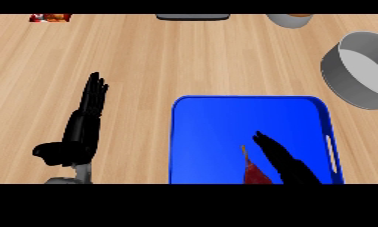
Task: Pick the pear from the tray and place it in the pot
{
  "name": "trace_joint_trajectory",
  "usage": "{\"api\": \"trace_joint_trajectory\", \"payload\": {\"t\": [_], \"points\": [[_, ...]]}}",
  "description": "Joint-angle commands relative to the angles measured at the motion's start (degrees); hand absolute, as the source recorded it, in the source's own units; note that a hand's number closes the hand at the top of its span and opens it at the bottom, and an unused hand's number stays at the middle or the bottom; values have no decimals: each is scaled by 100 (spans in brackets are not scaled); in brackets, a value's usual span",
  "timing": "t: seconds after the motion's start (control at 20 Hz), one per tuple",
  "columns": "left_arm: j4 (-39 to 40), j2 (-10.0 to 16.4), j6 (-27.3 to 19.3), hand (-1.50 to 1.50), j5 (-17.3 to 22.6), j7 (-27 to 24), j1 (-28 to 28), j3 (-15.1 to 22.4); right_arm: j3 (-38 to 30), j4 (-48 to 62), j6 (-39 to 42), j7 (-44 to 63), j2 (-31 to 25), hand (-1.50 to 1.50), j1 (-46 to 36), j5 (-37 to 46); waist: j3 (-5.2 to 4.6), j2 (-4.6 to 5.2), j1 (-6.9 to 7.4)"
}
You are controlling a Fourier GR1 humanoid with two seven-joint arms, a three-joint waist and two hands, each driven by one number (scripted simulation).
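One pear, dark red with a thin stem pointing toward the far edge, lies in the near part of the one blue tray, well apart from the pot. Just to its right, the right hand reaches over the tray with its fingers straight and close together, holding nothing; whether it touches the pear I cannot tell. The tray sits at the near right of the wooden table and has a slot handle in its right rim.

One grey pot stands at the table's right edge, just beyond the tray's far right corner and partly cut off from view.

The left hand rests at the near left of the table, open, fingers straight and pointing toward the far edge, thumb out to the side.

Three things are cut off along the far edge: a red packet at the left, a dark flat thing in the middle, and a grey bowl toward the right.
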State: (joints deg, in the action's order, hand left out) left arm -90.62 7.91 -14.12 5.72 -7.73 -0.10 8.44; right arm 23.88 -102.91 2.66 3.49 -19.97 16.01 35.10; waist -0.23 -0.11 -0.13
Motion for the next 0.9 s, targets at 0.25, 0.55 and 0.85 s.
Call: {"api": "trace_joint_trajectory", "payload": {"t": [0.25, 0.55, 0.85], "points": [[-246, -157, 5, 0, -185, 76, 249, 45, -195, 670, -585, -538, 374, 150, -412, 512, 25, 1, 25], [-177, 1, 218, 0, -105, 185, 38, -219, -255, 1017, -878, -553, 826, 150, -859, 778, 24, 9, 31], [-150, -101, 242, 0, -126, 637, -394, -375, -253, 935, -1147, -863, 938, 150, -599, 935, 23, 8, 6]]}}
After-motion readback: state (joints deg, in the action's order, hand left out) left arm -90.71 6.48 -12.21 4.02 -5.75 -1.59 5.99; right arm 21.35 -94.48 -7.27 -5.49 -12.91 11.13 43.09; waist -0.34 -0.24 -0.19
